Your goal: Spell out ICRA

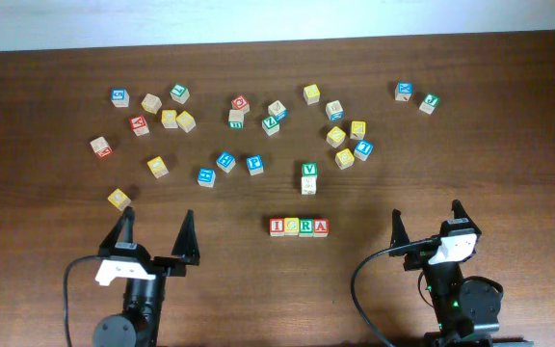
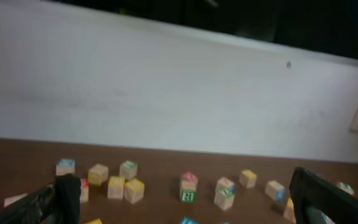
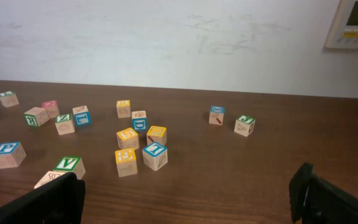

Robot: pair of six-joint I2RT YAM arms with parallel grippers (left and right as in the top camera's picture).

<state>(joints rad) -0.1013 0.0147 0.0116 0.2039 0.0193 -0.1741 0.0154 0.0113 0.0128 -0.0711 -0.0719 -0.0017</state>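
Note:
Four wooden cubes stand side by side in a row near the table's front middle in the overhead view: a red I (image 1: 277, 226), a yellow C (image 1: 291, 227), a green R (image 1: 305, 227) and a red A (image 1: 321, 227). My left gripper (image 1: 157, 232) is open and empty, to the left of the row. My right gripper (image 1: 428, 224) is open and empty, to the right of the row. The row is out of view in both wrist views, where only my open finger tips show at the bottom corners.
Many other letter cubes lie scattered across the far half of the table. A green V cube (image 1: 308, 171) sits next to another cube just behind the row and also shows in the right wrist view (image 3: 68, 164). A yellow cube (image 1: 118, 199) lies near my left gripper.

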